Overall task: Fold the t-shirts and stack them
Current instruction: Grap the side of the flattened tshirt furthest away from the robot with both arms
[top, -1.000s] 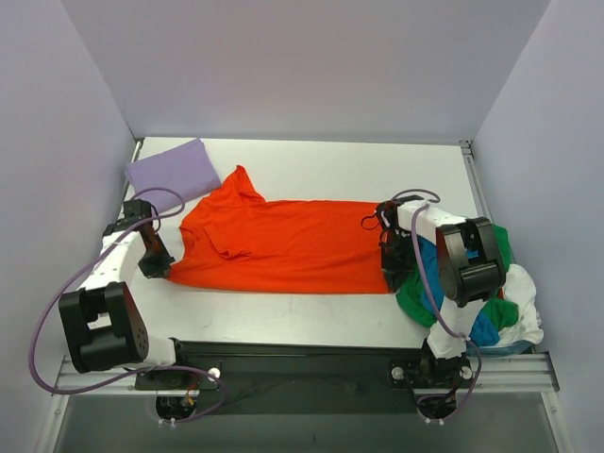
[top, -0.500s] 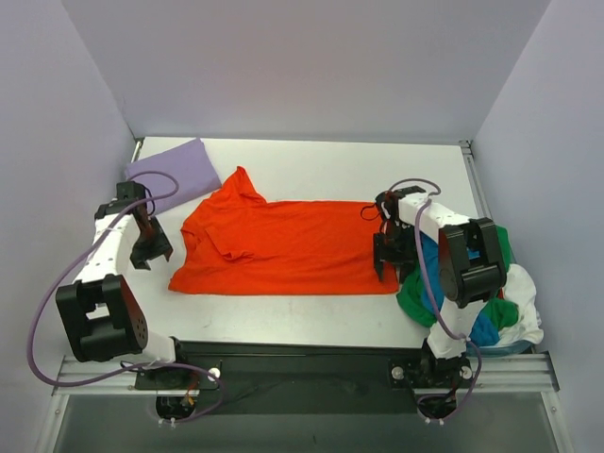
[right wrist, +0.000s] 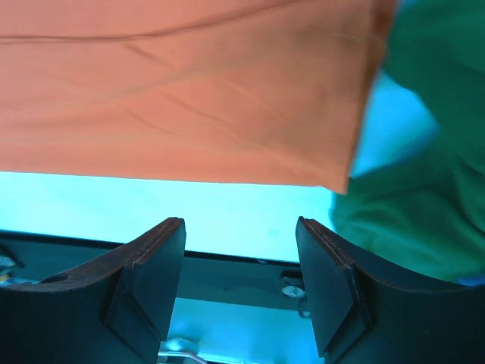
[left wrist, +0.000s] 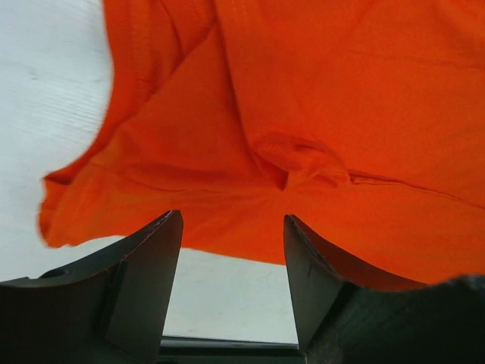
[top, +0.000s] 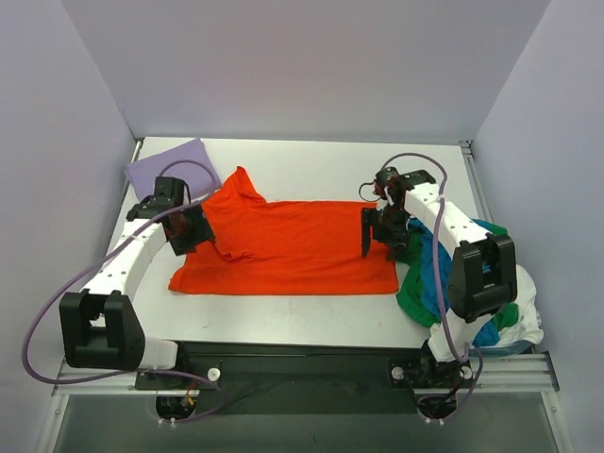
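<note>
An orange-red t-shirt (top: pixel 293 247) lies spread across the middle of the table, with a sleeve bunched near its left end (left wrist: pixel 303 155). My left gripper (top: pixel 189 229) hovers open over the shirt's left edge, nothing between its fingers (left wrist: pixel 144 273). My right gripper (top: pixel 377 233) hangs open above the shirt's right end (right wrist: pixel 197 98), also empty. A folded lavender t-shirt (top: pixel 172 170) rests at the back left corner. A heap of green (top: pixel 420 293), blue (top: pixel 436 264) and white (top: pixel 524 302) t-shirts lies at the right edge.
The white table (top: pixel 311 170) is walled on three sides. A black rail (top: pixel 302 363) runs along the near edge under the arm bases. The green shirt (right wrist: pixel 424 174) lies just right of the orange shirt's corner.
Both grippers let go of the orange shirt's near corners, opened, and rose. The left one moved right over the sleeve; the right one moved back and left. The shirt now lies flat.
</note>
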You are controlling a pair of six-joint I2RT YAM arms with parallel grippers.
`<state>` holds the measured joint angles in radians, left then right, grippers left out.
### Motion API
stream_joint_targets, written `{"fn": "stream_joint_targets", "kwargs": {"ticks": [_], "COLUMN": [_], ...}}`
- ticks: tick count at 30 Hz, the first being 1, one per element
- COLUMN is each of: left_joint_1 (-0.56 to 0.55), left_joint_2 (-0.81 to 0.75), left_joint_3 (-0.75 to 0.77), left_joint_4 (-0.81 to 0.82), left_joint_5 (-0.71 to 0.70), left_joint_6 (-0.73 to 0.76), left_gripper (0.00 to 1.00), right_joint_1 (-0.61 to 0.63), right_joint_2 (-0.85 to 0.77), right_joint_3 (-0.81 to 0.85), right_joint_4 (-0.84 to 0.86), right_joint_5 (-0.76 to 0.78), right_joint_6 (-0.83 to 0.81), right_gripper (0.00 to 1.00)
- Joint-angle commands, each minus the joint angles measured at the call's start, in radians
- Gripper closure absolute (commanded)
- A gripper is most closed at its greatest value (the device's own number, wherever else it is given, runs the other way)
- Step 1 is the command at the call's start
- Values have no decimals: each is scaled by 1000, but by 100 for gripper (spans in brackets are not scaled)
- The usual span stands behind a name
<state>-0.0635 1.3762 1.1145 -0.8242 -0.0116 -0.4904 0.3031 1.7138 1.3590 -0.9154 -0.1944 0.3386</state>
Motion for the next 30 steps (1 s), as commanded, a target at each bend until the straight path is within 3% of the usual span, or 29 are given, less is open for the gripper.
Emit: {"fn": "stream_joint_targets", "kwargs": {"ticks": [1, 5, 12, 17, 30], "left_joint_1": [-6, -4, 2, 37, 177], "left_joint_2": [35, 61, 96, 80, -218], "left_joint_3": [-102, -208, -357, -419, -610], "left_joint_4": [195, 318, 427, 375, 215], "left_joint_5": [149, 235, 249, 233, 174], "left_joint_6": [-138, -209, -269, -270, -297], "left_gripper": [33, 32, 28, 27, 24], "right_joint_1": [8, 10, 30, 36, 126], "right_joint_2": [4, 58, 122, 145, 81], "right_joint_3": [-35, -121, -224, -285, -434], "right_joint_4": [56, 148, 228, 243, 256], "right_joint_5": [-121, -171, -189, -188, -177], "right_joint_6": [2, 14, 4, 16, 82], "right_gripper": [39, 40, 42, 42, 43]}}
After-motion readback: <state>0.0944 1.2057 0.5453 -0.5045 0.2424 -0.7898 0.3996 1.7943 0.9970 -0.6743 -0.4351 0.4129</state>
